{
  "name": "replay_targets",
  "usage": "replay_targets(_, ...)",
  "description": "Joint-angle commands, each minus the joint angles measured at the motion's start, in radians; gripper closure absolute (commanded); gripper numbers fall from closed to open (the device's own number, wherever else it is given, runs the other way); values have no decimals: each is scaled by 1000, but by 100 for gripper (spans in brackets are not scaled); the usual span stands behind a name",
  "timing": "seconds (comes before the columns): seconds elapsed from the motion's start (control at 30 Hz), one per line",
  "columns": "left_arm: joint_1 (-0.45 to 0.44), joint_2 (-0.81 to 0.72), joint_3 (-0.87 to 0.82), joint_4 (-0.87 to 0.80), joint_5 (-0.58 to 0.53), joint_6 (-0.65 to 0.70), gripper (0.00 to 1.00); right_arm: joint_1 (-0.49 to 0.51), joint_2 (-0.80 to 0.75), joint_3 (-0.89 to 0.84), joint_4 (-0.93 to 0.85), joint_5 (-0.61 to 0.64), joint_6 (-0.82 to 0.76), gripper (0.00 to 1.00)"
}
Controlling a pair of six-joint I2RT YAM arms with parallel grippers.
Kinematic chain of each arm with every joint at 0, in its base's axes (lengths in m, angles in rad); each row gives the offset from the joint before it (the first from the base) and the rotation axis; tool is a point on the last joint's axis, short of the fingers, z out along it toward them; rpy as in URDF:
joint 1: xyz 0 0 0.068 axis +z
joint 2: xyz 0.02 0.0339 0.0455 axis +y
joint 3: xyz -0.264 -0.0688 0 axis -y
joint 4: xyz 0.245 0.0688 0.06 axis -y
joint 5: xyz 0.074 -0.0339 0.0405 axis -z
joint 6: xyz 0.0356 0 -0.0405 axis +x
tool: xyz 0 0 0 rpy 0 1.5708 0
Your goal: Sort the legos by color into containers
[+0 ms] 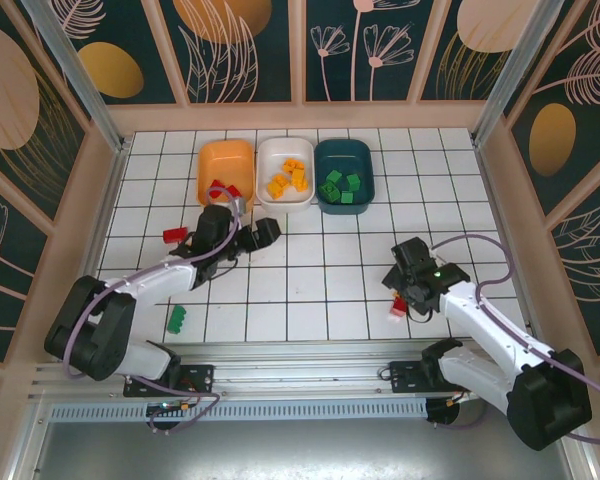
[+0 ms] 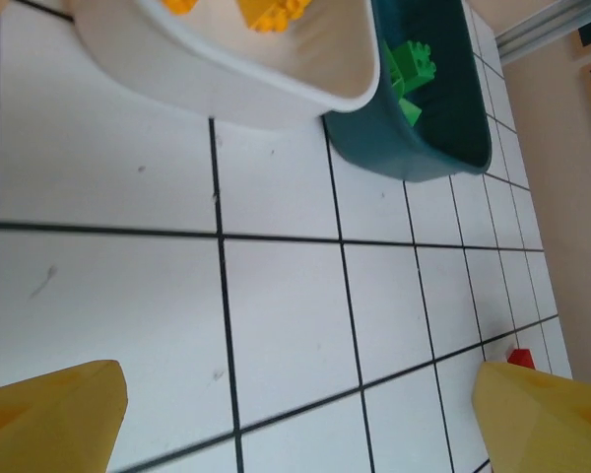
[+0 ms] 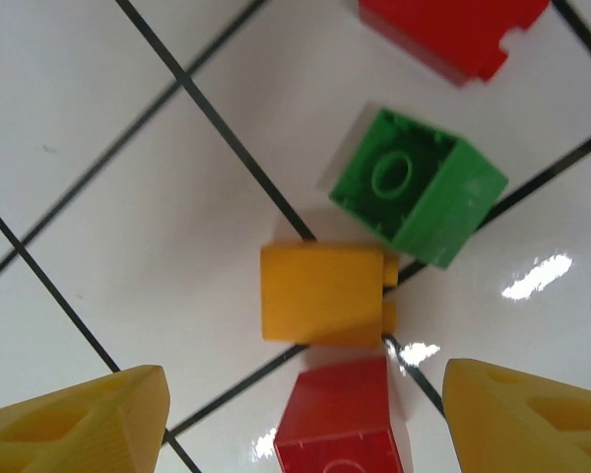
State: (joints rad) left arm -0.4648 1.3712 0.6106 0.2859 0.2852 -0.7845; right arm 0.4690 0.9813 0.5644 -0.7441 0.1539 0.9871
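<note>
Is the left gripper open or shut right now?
Open. The left gripper has its yellow fingers wide apart, with bare table tile between them and nothing held.

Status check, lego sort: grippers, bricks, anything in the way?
Left gripper open, empty, near orange tray. Right gripper open above loose bricks: red, green, orange. Nothing blocking them.

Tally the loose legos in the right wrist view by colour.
Red legos: 2 (one at the top edge, one at the bottom edge)
Green lego: 1
Yellow-orange lego: 1
Total: 4
</note>
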Motion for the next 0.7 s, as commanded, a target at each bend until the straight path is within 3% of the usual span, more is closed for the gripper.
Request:
replay_targets(0.0,-2,-113,-7,41,-7,-12,10,47,22,-17,-49,-45,59,26)
replay_targets(0.23,-3,-173,-11,-25,-37,26,9,133,90,-32,-4,-53,80,33)
replay_targets(0.5,-3,-173,-7,-40,-43,30,9,140,92,-36,26,-46,43,73)
replay_targets(0.67,-3,-203,12,-107,-109,33,10,200,107,39,49,-38,20,81)
